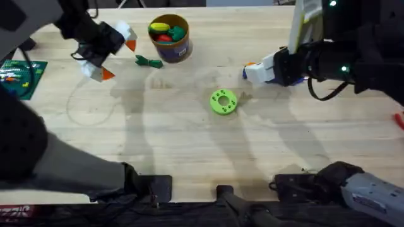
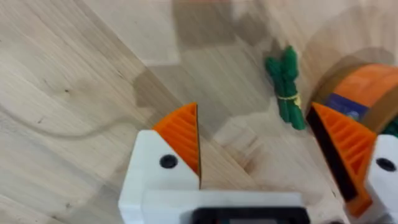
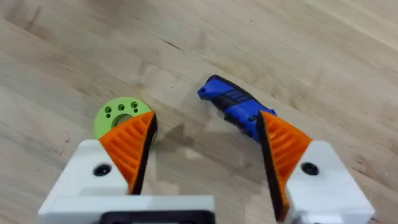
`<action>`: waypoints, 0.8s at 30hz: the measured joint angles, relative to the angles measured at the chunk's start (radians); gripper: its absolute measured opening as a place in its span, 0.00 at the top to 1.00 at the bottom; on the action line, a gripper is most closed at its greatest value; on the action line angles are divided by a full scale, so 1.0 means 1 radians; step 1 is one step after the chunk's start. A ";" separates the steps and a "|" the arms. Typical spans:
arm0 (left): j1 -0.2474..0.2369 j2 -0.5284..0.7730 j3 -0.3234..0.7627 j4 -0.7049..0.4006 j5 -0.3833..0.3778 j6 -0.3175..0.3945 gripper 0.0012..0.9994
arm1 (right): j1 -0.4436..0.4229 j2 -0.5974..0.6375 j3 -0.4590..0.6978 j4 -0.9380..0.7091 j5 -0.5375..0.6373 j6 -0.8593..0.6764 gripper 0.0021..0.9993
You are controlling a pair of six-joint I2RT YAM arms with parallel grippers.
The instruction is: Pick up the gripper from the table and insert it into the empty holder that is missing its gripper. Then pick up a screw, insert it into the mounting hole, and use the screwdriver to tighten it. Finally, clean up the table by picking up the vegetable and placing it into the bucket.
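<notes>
Left gripper (image 1: 117, 55), white fingers spread, empty, nearer arm; small dark green knobby toy vegetable (image 1: 148, 61) just beside, toward tan-rimmed purple-blue bucket (image 1: 181, 52), long axis roughly along reach line.

The surface (image 1: 189, 139) is pale wood grain. The vegetable (image 2: 285, 87) is dark green with a yellow band. The screwdriver (image 3: 233, 106) is blue with darker parts. The disc (image 3: 118, 115) is bright green. Orange ribbed pads (image 3: 127, 146) sit on white fingers.
</notes>
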 joint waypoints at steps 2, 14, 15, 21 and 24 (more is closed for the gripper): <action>-0.003 0.049 0.000 0.024 0.004 -0.025 0.02 | 0.000 0.000 0.000 0.000 0.000 0.000 0.05; -0.034 0.218 -0.005 0.304 0.148 -0.109 0.01 | 0.000 0.000 0.000 -0.002 0.000 0.000 0.05; -0.039 0.219 -0.005 0.311 0.150 -0.111 0.02 | 0.000 0.000 0.000 -0.002 0.000 0.000 0.05; -0.076 0.241 -0.004 0.298 0.153 -0.126 0.55 | 0.000 0.000 0.000 -0.002 0.000 0.000 0.05; -0.078 0.244 -0.003 0.268 0.150 -0.130 0.82 | 0.000 0.000 0.000 -0.002 0.000 0.000 0.05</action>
